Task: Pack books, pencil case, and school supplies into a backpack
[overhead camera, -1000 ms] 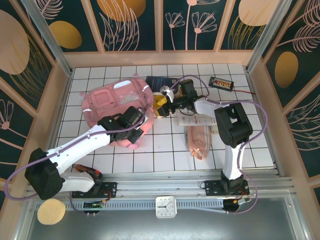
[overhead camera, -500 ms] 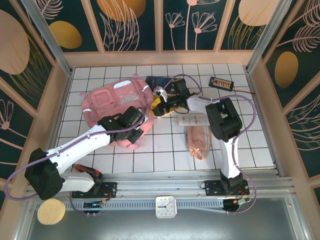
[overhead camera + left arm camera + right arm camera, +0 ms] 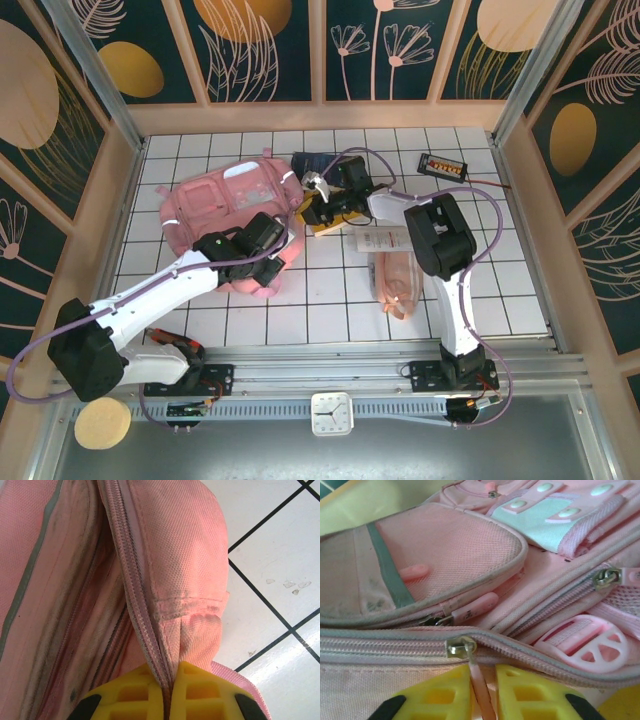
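Right tool (image 3: 483, 680) pinches backpack's (image 3: 470, 550) zipper pull (image 3: 473, 671) over white-tiled table (image 3: 500, 290).

- Backpack (image 3: 215, 205): pink, pale trim, lying flat on the tiles.
- Navy book (image 3: 308, 162): at its far corner.
- Yellow book (image 3: 332, 226): alongside (partly covered).
- Packet (image 3: 385, 240), pink pencil case (image 3: 398, 282): flat, nearby.

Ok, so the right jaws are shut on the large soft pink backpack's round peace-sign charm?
No: the right wrist view shows the right jaws shut on the thin pink zipper pull strap of the backpack; the charm lies free beside them.
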You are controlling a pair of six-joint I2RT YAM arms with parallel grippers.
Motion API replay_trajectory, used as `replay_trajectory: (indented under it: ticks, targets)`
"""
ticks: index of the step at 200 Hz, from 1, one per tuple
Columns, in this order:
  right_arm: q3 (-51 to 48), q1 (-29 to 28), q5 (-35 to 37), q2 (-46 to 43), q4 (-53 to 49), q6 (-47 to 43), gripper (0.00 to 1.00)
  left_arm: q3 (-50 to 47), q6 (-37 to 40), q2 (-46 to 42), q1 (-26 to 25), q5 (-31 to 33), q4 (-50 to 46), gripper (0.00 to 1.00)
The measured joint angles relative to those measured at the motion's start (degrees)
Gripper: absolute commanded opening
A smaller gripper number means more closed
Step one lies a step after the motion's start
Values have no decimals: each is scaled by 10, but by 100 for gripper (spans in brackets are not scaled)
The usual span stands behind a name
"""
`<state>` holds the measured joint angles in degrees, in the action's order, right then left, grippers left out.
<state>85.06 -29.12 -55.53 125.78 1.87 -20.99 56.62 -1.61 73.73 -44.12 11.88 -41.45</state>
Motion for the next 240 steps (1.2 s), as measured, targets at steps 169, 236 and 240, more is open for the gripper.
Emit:
replay_trajectory:
  ticks: [169, 236, 240]
  targets:
    - [-43, -55, 137, -139, -173, 20, 0, 31, -18, 66, 0, -18, 15, 0]
    - [-48, -70, 168, -160, -224, 96, 0, 50, -43, 73, 0, -17, 73, 73]
    - [-48, -69, 168, -161, -228, 97, 0, 50, -50, 67, 0, -15, 77, 76]
